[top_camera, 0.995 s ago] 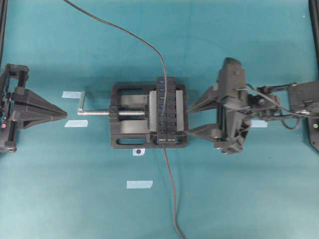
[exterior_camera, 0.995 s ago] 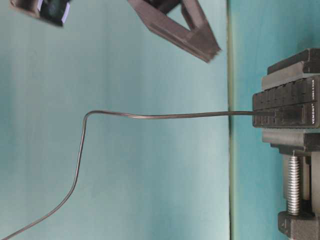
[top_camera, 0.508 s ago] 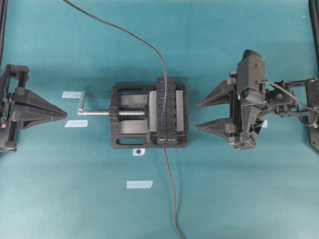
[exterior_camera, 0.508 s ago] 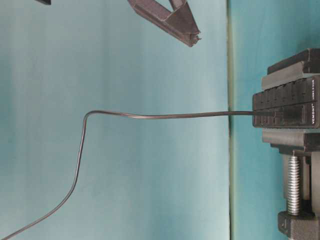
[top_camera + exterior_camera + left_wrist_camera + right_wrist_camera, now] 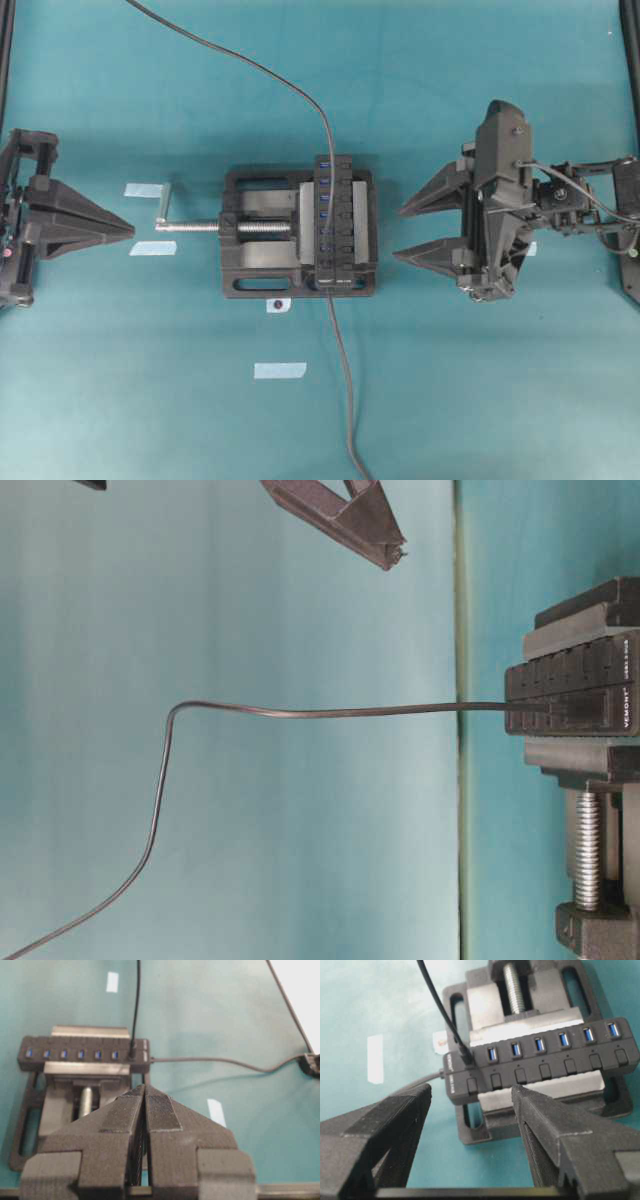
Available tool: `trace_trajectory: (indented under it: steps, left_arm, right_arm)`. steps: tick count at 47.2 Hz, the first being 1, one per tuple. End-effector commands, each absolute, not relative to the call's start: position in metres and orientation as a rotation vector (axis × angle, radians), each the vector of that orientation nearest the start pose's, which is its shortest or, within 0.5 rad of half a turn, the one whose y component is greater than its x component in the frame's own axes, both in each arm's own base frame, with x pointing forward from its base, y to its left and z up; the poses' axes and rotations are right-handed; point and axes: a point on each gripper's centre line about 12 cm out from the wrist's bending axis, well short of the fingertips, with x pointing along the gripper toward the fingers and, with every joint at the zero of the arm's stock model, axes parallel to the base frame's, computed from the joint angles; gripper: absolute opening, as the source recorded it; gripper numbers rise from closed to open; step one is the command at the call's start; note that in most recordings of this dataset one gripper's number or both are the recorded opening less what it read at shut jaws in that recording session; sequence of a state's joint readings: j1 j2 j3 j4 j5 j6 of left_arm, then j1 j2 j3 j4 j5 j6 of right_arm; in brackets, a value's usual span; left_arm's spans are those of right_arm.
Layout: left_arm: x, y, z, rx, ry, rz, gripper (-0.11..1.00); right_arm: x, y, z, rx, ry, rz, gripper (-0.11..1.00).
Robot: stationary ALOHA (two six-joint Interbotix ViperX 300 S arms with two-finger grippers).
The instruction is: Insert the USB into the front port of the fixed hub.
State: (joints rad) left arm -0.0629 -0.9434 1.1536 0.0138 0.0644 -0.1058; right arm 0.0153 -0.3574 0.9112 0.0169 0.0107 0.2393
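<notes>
The fixed hub (image 5: 342, 222) is a narrow black bar with blue ports, clamped in a vise. It also shows in the right wrist view (image 5: 545, 1067), the left wrist view (image 5: 75, 1055) and the table-level view (image 5: 570, 695). The USB plug (image 5: 466, 1056) sits in the hub's end port nearest the table front, also seen from the left wrist (image 5: 132, 1053). Its thin cable (image 5: 290, 85) rises straight up, then bends away (image 5: 175, 720). My right gripper (image 5: 398, 234) is open and empty, a short way right of the hub. My left gripper (image 5: 130, 230) is shut and empty, far left.
The black vise (image 5: 255, 232) has a silver threaded rod and handle (image 5: 195, 227) pointing at my left gripper. The hub's own cable (image 5: 345, 400) runs to the table's front edge. Pale tape strips (image 5: 279, 370) lie on the teal table. Black frame rails stand at both sides.
My right gripper has drawn back to the right from the hub's front end and lifted, jaws open. It has barely moved in the last half second. The plug stays in the port.
</notes>
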Motion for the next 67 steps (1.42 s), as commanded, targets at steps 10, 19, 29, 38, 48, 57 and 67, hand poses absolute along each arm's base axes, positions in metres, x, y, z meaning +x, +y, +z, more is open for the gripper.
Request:
trace_trajectory:
  steps: [10, 19, 29, 38, 48, 57, 67]
  left_arm:
    - [0.201, -0.013, 0.262, -0.082, 0.263, -0.050, 0.00]
    - [0.201, -0.013, 0.264, -0.082, 0.259, -0.050, 0.00]
    - [0.201, -0.013, 0.264, -0.082, 0.257, -0.050, 0.00]
    - [0.201, -0.013, 0.265, -0.082, 0.254, -0.050, 0.00]
    - [0.202, -0.013, 0.265, -0.082, 0.256, -0.050, 0.00]
    - [0.201, -0.013, 0.265, -0.082, 0.254, -0.050, 0.00]
    - [0.201, -0.013, 0.264, -0.083, 0.257, -0.050, 0.00]
  right_arm:
    - [0.313, 0.016, 0.211, 0.247, 0.560, -0.024, 0.73]
    - [0.317, 0.020, 0.205, 0.243, 0.616, -0.022, 0.73]
    - [0.318, 0.020, 0.205, 0.239, 0.634, -0.024, 0.73]
    - [0.318, 0.020, 0.206, 0.241, 0.622, -0.021, 0.73]
    - [0.319, 0.020, 0.208, 0.241, 0.599, -0.019, 0.73]
    - [0.319, 0.020, 0.208, 0.242, 0.601, -0.020, 0.73]
    - [0.318, 0.020, 0.207, 0.242, 0.604, -0.020, 0.73]
